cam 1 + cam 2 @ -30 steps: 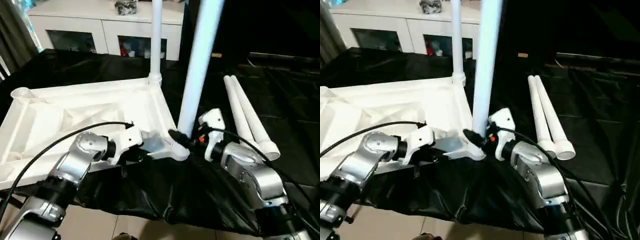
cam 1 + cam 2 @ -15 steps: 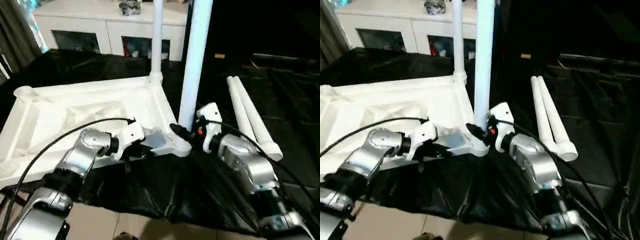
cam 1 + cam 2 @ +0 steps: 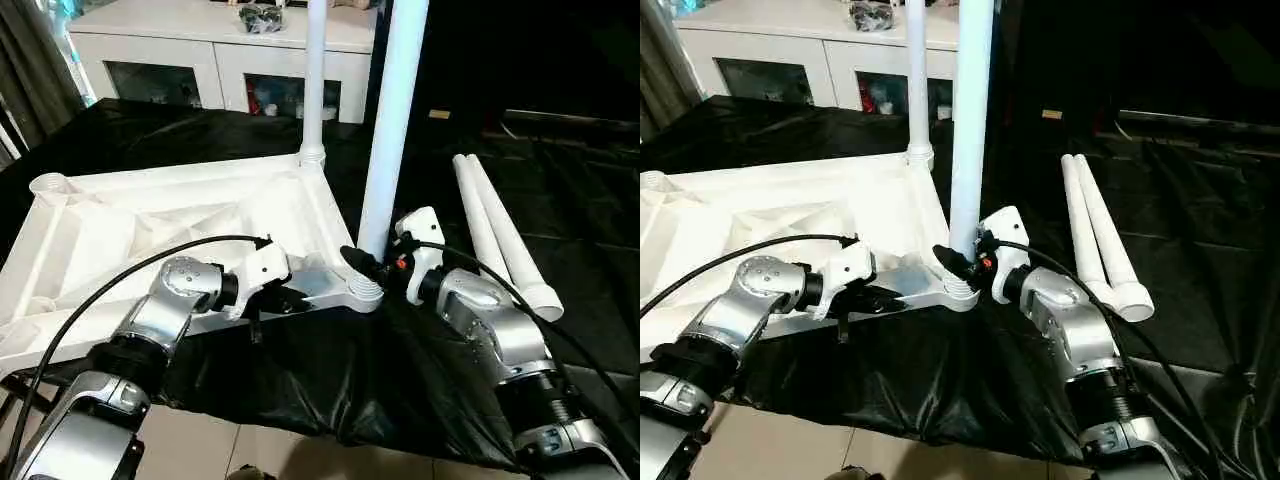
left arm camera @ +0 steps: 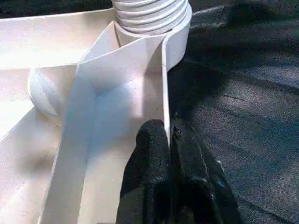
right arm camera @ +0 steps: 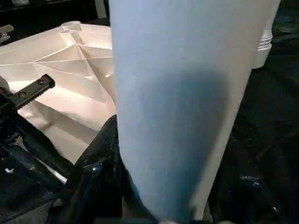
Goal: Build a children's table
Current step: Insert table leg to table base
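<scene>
The children's table top point(image 3: 150, 215) is seen lying upside down, ribbed underside up, on the black-draped table point(image 3: 560, 200), its near edge close to that table's front edge. A leg point(image 3: 314, 80) is stood upright in the far corner socket, and a second, nearer leg point(image 3: 392, 120) is held upright in the near right corner socket point(image 3: 362, 291). This nearer leg is gripped low down, just above the socket, by the right gripper point(image 3: 362, 266), whose black fingers are closed around the tube. The near rim of the top, just beside that same socket, is pinched by the left gripper point(image 3: 290, 297); in the left wrist view its fingertips point(image 4: 156, 140) are seen shut on the thin upright wall of the rim. An empty round socket point(image 3: 47, 184) is visible at the far left corner. Two spare legs point(image 3: 500, 235) are laid side by side, touching, on the black cloth to the right of the top, well apart from it. A white glass-door cabinet point(image 3: 200, 60) is seen behind the table.
</scene>
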`<state>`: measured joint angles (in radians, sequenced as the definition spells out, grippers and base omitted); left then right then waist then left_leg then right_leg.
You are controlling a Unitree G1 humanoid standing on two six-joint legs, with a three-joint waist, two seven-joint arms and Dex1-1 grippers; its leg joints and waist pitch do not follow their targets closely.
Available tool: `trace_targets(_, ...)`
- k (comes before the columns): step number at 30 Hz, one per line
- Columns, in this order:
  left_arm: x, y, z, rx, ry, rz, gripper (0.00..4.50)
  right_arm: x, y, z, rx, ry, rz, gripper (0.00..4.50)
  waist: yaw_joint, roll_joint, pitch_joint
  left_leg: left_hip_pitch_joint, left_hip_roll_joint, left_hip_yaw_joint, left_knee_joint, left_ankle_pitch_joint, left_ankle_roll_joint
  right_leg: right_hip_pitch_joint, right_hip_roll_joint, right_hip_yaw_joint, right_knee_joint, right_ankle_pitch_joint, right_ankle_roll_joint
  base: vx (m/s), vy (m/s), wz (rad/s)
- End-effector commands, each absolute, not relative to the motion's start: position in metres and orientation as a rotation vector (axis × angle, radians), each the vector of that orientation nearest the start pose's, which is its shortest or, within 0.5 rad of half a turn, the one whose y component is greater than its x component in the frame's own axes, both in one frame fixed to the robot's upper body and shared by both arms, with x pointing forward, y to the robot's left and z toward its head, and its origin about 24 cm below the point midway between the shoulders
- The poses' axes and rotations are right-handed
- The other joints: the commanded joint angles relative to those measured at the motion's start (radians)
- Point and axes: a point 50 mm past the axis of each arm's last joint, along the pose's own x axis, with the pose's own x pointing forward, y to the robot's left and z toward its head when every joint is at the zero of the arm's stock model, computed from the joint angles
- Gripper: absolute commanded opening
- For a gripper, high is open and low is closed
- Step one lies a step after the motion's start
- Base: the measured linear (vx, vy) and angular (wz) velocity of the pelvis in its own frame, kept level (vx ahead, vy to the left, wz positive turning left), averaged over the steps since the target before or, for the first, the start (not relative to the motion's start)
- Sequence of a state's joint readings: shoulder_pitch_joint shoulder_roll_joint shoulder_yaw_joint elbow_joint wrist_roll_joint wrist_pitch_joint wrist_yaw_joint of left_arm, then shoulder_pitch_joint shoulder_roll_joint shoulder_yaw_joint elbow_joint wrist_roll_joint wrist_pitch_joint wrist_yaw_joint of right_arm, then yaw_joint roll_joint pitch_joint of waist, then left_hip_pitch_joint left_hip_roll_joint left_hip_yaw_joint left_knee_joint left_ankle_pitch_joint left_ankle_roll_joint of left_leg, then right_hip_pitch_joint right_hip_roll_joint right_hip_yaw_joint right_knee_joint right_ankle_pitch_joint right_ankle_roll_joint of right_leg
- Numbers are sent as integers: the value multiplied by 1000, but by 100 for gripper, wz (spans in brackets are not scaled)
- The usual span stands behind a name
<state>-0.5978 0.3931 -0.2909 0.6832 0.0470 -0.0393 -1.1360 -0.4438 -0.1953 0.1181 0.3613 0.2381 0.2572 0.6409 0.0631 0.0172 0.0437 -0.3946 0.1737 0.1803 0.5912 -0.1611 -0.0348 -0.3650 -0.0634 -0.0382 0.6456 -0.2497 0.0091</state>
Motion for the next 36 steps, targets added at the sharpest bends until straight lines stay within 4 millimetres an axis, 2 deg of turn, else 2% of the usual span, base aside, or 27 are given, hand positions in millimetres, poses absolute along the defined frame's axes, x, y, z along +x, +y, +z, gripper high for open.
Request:
trace_targets(1,319,146,39,485,422,-1252,0,314,-120,41,87,275,750,189,-3,-13,-40,35,64,-29,-83,-370,-42,-3,-97,53,-117,-371,-177,0,0,0)
trace_targets(3,320,145,40,479,417,-1246,0,313,-125,38,147,260,713,189,-2,-14,-39,38,65,-31,-84,-392,-46,-6,-102,54,-123,-413,-169,0,0,0)
trace_targets(5,320,144,41,470,411,-1237,0,310,-130,34,192,255,687,189,-3,-12,-39,39,66,-33,-85,-395,-47,-8,-100,54,-122,-404,-171,0,0,0)
trace_targets(6,321,144,41,468,409,-1235,0,309,-131,31,212,255,677,189,-2,-6,-38,41,67,-33,-88,-407,-52,-11,-98,54,-122,-397,-173,0,0,0)
trace_targets(7,321,144,42,469,408,-1235,0,307,-132,29,222,255,672,189,-3,-8,-38,42,67,-32,-88,-413,-53,-12,-97,54,-123,-391,-173,0,0,0)
trace_targets(12,322,145,41,475,404,-1225,0,294,-134,17,221,233,681,189,2,-8,-41,39,67,-28,-91,-391,-42,-7,-98,54,-122,-333,-182,0,0,0)
trace_targets(17,323,145,41,475,401,-1216,0,288,-136,16,217,189,650,189,12,-9,-39,36,66,-28,-94,-376,-30,-2,-102,54,-128,-382,-160,0,0,0)
trace_targets(20,324,145,42,483,401,-1218,0,289,-135,17,157,202,673,189,12,-7,-39,39,67,-28,-98,-376,-34,-3,-100,52,-132,-398,-154,0,0,0)
trace_targets(24,324,145,43,490,400,-1231,0,292,-130,19,75,232,713,189,9,-11,-37,41,67,-27,-100,-394,-43,-5,-99,51,-133,-407,-152,0,0,0)
trace_targets(26,324,145,44,498,400,-1239,0,296,-127,21,53,244,732,189,9,-10,-37,43,67,-26,-100,-404,-43,-7,-100,51,-134,-418,-150,0,0,0)
trace_targets(29,323,145,43,516,406,-1257,0,302,-119,23,-9,286,822,189,0,-11,-36,39,66,-29,-102,-421,-50,-5,-103,48,-134,-452,-144,0,0,0)
trace_targets(30,323,145,43,519,407,-1262,0,303,-117,24,-26,300,848,189,-2,-9,-35,44,67,-28,-100,-436,-53,-11,-103,49,-137,-465,-143,0,0,0)
trace_targets(31,323,145,43,525,411,-1271,0,304,-114,23,-51,327,890,189,-4,-13,-33,50,67,-29,-97,-461,-57,-17,-105,50,-141,-490,-142,0,0,0)
trace_targets(32,323,145,43,525,411,-1271,0,304,-114,23,-51,327,890,189,-6,-13,-32,50,67,-30,-98,-469,-59,-17,-106,50,-142,-502,-141,0,0,0)
trace_targets(33,323,146,43,537,418,-1279,0,304,-112,23,-71,352,929,189,-10,-17,-34,48,68,-32,-99,-470,-60,-15,-106,49,-141,-499,-140,0,0,0)
trace_targets(34,322,146,44,541,421,-1285,0,304,-112,23,-79,363,948,189,-10,-15,-34,46,69,-32,-101,-467,-61,-14,-105,49,-140,-490,-141,0,0,0)
trace_targets(36,322,147,44,551,425,-1296,0,304,-112,23,-104,384,990,189,-11,-21,-35,49,70,-29,-102,-466,-63,-16,-102,50,-138,-449,-150,0,0,0)
